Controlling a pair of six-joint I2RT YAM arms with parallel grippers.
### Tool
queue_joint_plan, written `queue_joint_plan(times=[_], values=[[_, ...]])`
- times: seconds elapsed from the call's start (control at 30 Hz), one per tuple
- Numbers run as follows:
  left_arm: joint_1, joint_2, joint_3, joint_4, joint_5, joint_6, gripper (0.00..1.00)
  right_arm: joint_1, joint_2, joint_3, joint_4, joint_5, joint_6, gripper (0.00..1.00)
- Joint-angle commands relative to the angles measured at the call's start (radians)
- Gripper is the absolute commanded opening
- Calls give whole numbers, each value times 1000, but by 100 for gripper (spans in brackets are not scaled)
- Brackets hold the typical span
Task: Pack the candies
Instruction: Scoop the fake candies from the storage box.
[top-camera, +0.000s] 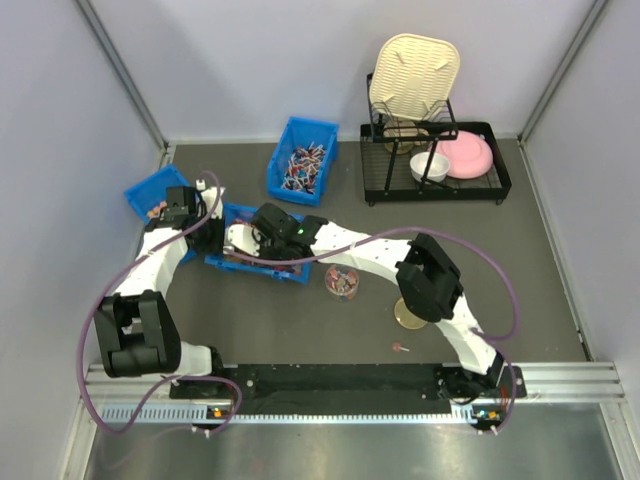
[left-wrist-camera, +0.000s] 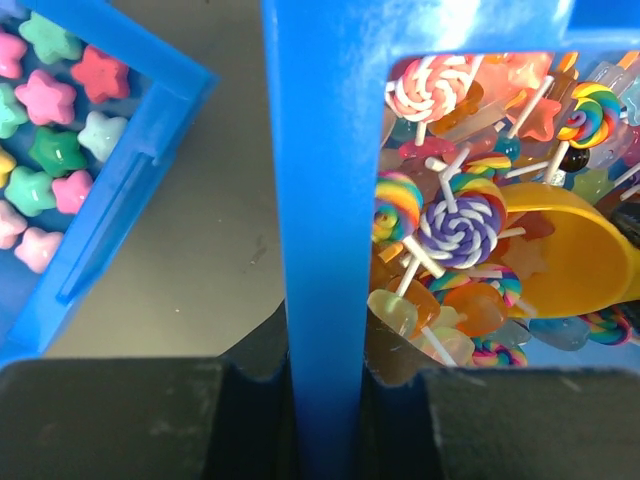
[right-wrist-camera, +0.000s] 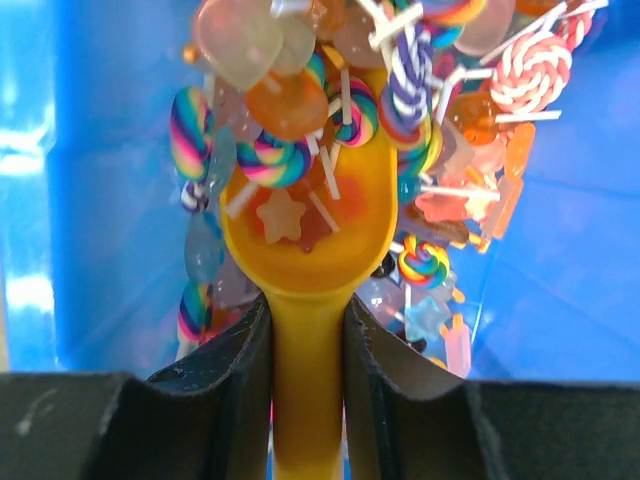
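The candies are tiny lollipops, stars and ice-pop shapes in mixed colours, heaped in a blue bin left of centre. My right gripper is shut on the handle of a yellow scoop. Its bowl is pushed into the heap and holds a few candies. My left gripper is shut on the bin's side wall; the scoop and candies show beyond it. From above, the left gripper and right gripper meet over this bin.
A small clear jar with some sweets stands right of the bin, a round lid beyond it, and one loose lollipop nearer. Two other blue bins hold star sweets and stick-like sweets. A black dish rack stands far right.
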Motion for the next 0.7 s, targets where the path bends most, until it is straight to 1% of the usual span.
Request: queue_joint_plan(times=[0.0, 0.13, 0.37, 0.47, 0.67], values=[[2, -75, 54, 124, 215, -92, 0, 2, -30, -23, 95, -56, 99, 0], [2, -75, 53, 127, 218, -92, 0, -61, -158, -109, 148, -122, 151, 0], [5, -75, 51, 129, 215, -92, 0, -131, -336, -332, 275, -176, 168, 0], [5, -78, 51, 129, 214, -92, 0, -142, -384, -397, 321, -181, 163, 0], [8, -73, 51, 127, 218, -92, 0, -168, -435, -460, 385, -207, 191, 0]])
